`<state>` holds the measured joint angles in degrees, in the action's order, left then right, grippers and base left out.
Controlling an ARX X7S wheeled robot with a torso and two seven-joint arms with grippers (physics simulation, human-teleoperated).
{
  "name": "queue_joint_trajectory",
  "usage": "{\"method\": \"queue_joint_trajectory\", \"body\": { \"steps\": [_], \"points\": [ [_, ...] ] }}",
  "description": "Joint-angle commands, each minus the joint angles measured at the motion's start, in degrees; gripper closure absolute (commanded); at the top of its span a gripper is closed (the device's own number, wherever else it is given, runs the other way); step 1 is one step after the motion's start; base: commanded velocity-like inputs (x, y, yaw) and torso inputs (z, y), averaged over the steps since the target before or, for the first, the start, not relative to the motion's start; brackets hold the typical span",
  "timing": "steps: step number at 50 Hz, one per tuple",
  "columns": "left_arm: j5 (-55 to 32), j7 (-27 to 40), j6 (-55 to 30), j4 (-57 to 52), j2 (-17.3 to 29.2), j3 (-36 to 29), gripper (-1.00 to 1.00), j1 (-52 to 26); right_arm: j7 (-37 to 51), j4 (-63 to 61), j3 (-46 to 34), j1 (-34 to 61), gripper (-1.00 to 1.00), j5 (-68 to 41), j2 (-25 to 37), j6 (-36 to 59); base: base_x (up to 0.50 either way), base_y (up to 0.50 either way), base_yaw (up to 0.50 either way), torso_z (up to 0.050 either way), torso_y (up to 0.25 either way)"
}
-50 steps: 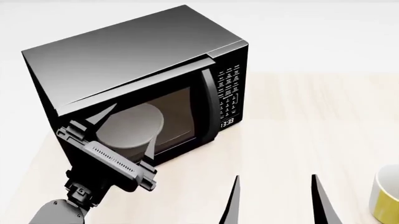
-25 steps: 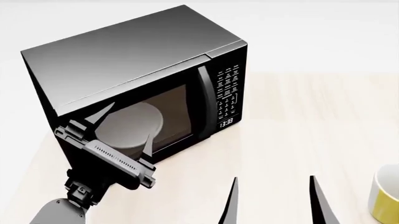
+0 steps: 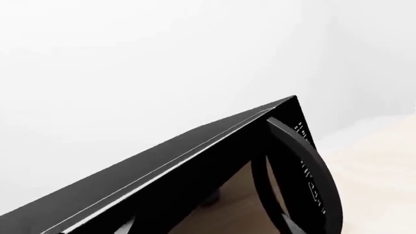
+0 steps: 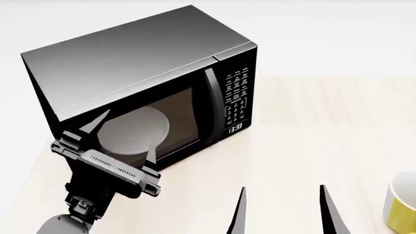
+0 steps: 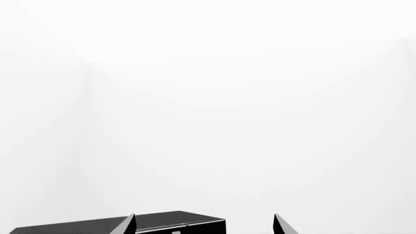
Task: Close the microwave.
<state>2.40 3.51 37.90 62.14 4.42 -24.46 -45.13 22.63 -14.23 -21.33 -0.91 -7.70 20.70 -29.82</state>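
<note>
Now I see the microwave (image 4: 143, 83) at the counter's (image 4: 312, 126) far left, its door apparently flush. My left hand (image 4: 120, 134) sits spread and empty against the glass, straight ahead of it; my right hand (image 4: 283, 209), also open, is well apart.

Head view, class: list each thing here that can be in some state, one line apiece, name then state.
microwave: upright on the table, clock display lit
microwave door: shut or very nearly shut, flush with the keypad panel
turntable plate: inside, seen through the door glass
left pincer: open, fingers spread against the door glass
right pincer: open, holding nothing
yellow mug: upright on the table, cut off by the picture edge
</note>
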Motion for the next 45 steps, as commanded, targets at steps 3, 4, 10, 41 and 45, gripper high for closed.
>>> {"method": "queue_joint_trajectory", "body": {
  "steps": [3,4,10,41,45],
  "points": [
    [-8.3,-4.1,-22.6,-41.2,5.0,7.1,-1.00,24.5,-0.5,0.0,0.4,-0.1,-1.00,0.5,-0.4,0.1,0.00,0.00,0.00,0.000,0.000],
    [-8.4,-4.0,-23.2,-42.5,5.3,7.1,-1.00,25.3,-0.4,-0.1,0.4,-0.2,-1.00,0.5,-0.4,0.1,0.00,0.00,0.00,0.000,0.000],
    [-9.7,-3.6,-27.6,-52.8,7.5,6.6,-1.00,32.2,-0.4,0.0,0.2,-0.2,-1.00,0.7,-0.4,0.2,0.00,0.00,0.00,0.000,0.000],
    [-16.0,10.3,-33.3,-69.1,12.6,21.6,-1.00,47.8,1.1,3.8,0.9,0.9,-1.00,-5.4,-1.2,4.4,0.00,0.00,0.00,0.000,0.000],
    [-15.2,13.4,-32.7,-70.9,13.1,24.5,-1.00,49.0,4.3,3.9,3.2,1.8,-1.00,-6.4,-1.0,8.8,0.00,0.00,0.00,0.000,0.000]
  ]
}}
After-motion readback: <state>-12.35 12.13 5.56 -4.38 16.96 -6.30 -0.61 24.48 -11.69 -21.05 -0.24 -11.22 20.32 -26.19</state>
